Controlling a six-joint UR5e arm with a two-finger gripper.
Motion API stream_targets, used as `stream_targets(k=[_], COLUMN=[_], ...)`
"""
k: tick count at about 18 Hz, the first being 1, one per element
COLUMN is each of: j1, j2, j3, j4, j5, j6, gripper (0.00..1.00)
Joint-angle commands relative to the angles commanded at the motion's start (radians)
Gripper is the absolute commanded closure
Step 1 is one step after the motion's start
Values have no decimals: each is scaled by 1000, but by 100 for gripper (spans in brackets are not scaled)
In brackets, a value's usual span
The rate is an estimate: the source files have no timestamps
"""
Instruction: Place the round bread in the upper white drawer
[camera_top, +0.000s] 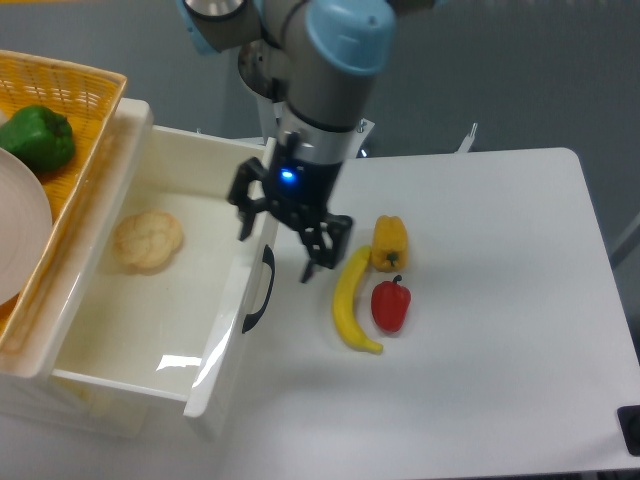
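Note:
The round bread, a pale beige lumpy bun, lies inside the upper white drawer, near its left back part. The drawer is pulled open, with its dark curved handle on the front panel. My gripper hangs over the drawer's front panel, to the right of the bread and apart from it. Its two dark fingers are spread and hold nothing.
A yellow wicker basket sits on top at the left, holding a green pepper and a white plate. On the white table lie a banana, a yellow pepper and a red pepper, right of the gripper.

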Motion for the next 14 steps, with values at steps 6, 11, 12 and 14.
stream_targets(k=[6, 11, 12, 14], j1=[71, 91, 94, 114], j2=[-83, -181, -196, -216], j3=[-3, 29, 35, 38], j4=[8, 0, 0, 2], j5=[182, 319, 321, 337], j6=[31, 122, 164, 242], gripper=[0, 0, 0, 0])
